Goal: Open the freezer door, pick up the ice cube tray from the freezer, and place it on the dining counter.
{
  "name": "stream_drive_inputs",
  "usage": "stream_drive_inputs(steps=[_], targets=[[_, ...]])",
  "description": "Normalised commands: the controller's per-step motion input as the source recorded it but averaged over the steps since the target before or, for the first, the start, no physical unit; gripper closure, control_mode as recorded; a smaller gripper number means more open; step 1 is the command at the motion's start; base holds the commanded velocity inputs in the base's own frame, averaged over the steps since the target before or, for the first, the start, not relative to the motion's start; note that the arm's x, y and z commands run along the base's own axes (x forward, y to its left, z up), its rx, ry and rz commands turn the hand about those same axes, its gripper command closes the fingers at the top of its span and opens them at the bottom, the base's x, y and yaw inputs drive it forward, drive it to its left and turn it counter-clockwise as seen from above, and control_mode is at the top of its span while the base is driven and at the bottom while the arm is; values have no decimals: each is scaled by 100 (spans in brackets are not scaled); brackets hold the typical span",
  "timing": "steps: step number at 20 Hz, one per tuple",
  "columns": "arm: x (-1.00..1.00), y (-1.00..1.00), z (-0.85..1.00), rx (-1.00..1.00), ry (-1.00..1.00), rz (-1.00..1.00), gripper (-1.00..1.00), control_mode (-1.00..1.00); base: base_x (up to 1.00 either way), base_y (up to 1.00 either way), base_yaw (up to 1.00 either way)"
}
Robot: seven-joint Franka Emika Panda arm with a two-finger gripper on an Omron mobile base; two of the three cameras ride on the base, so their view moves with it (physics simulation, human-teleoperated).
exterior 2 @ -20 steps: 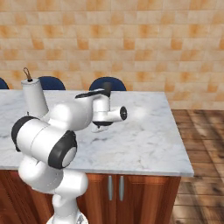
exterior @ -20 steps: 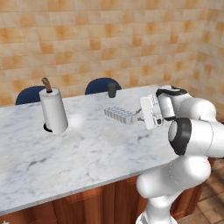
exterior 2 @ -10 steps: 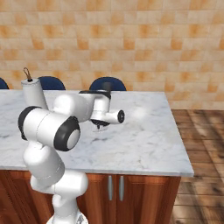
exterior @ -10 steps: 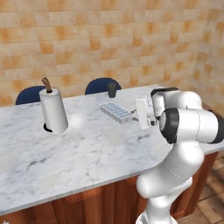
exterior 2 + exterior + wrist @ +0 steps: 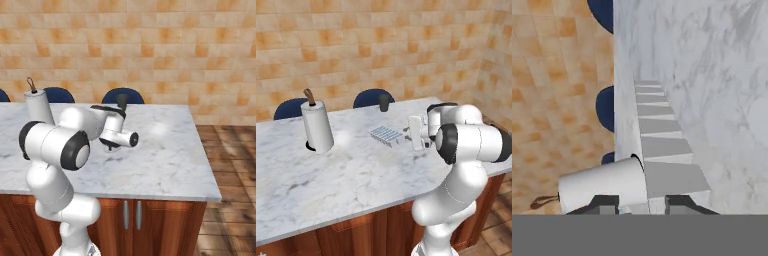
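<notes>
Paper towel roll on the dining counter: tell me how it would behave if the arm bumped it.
The paper towel roll stands tall and narrow on a small base, so a knock near its top would probably tip it. It is likely light and would slide on the smooth marble dining counter. Once down, its round shape would probably roll.

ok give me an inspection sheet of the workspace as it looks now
surface: dining counter, veined marble on a wood base.
job's things: ice cube tray held level just above the counter, well to the right of the paper towel roll; whether it touches the marble cannot be told.
clutter: paper towel roll upright on its holder; small dark cup near the far edge.
grippers: gripper shut on the tray's end.
cables: nothing seen.
surroundings: blue chairs behind the counter, orange tiled wall, wood floor.
</notes>
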Motion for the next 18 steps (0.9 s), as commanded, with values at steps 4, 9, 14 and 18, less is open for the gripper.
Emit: stream_drive_inputs(steps=[4,9,14,18], targets=[[-2,-2,61,0,-5,-2,-100,-100,0,0,0],[-15,-7,91,0,1,0,-100,-100,0,0,0],[-37,-1,95,-2,17,0,-100,-100,0,0,0],[-62,0,84,-5,27,-3,-100,-100,0,0,0]])
